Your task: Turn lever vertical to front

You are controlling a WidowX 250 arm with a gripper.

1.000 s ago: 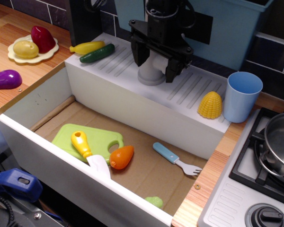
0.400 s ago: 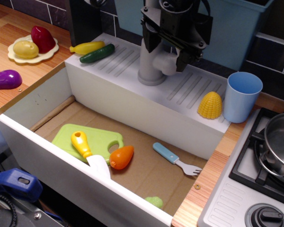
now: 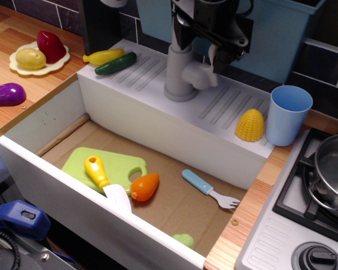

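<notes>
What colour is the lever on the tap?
Light grey, matching the tap column. The lever shows below the gripper in the observation.image view.

Our black gripper (image 3: 203, 49) hangs from the top edge, pointing down over the grey tap column (image 3: 179, 70). Its two fingers (image 3: 222, 56) stand apart, straddling the column's upper part; the wrist above is cropped.
</notes>
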